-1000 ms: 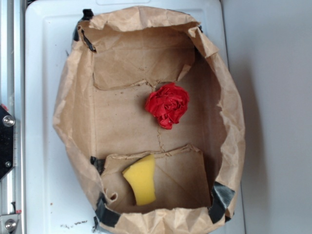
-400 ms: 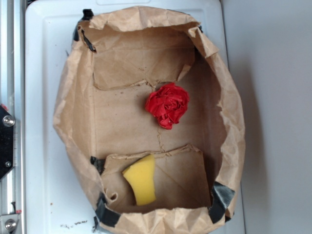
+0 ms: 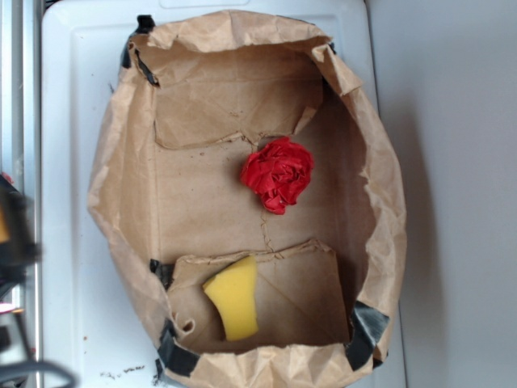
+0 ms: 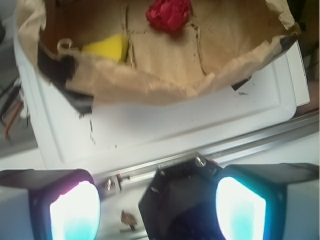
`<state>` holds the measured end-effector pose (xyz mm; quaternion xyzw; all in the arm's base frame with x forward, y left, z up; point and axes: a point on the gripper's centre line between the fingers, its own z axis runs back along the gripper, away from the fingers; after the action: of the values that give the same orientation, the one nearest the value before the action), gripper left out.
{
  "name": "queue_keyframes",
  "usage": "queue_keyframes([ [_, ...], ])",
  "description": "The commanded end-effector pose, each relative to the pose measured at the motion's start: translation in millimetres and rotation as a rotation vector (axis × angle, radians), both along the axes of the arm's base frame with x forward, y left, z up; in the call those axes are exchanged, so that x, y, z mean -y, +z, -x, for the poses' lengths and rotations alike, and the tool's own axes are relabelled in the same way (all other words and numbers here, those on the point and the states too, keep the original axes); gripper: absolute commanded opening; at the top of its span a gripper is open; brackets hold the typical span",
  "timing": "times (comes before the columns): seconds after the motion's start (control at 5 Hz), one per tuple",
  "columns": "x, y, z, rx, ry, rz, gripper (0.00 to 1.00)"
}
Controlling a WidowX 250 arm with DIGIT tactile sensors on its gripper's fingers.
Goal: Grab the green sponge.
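Observation:
The green sponge is a yellow foam block lying on the floor of a brown paper bag, near its front left corner. In the wrist view the green sponge shows at the top left, partly hidden behind the bag's crumpled rim. My gripper is open, its two fingers wide apart with nothing between them. It hovers over the metal rail, well outside the bag. In the exterior view only a dark blur of the arm shows at the left edge.
A red rose-like wad of paper lies mid-bag. The bag rests on a white tray, its corners held with black tape. A black bracket sits on the rail below my gripper.
The arm has blurred into motion at the left edge of the exterior view. The sponge, red wad and bag have not moved.

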<state>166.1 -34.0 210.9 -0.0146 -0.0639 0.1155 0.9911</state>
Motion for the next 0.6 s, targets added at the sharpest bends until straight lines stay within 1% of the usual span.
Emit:
queue_keyframes([
  [0.0,13,4,-39,0.085,0.102,0.044,1.0],
  [0.2,15,-1,-50,0.108,0.198,0.072,1.0],
  [0.4,15,-7,-59,0.141,0.237,0.054,1.0],
])
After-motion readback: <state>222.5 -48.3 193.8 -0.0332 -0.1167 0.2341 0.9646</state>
